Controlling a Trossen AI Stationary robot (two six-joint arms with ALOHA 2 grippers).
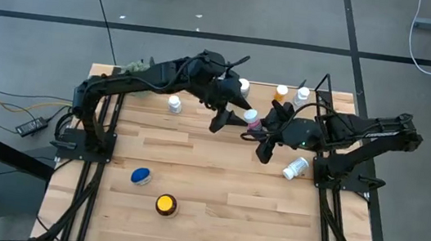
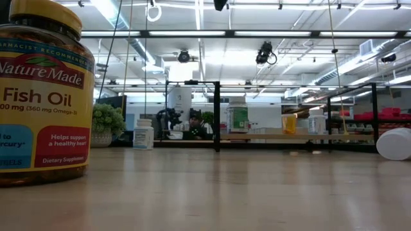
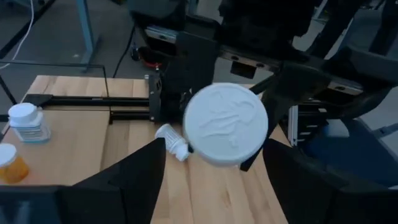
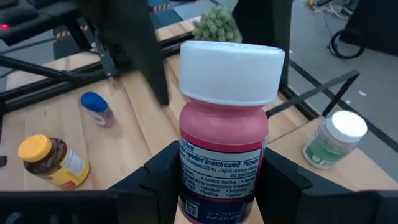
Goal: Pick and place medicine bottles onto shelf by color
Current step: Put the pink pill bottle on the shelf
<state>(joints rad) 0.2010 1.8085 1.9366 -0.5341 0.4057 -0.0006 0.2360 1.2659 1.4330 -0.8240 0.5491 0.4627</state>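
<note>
Near the table's far edge, just in front of the shelf (image 1: 342, 99), the right gripper (image 4: 217, 180) grips a pink bottle (image 4: 222, 155) with a white cap, upright between its jaws. The left gripper (image 3: 214, 165) hangs over that cap with its jaws spread open on either side. Toward the near edge stand a blue-lidded bottle (image 1: 140, 176) and a yellow-lidded amber bottle (image 1: 165, 205).

Pink bottle (image 4: 222, 158), white cap (image 4: 231, 71); amber bottle (image 4: 53, 162), yellow lid (image 4: 33, 147)
</note>
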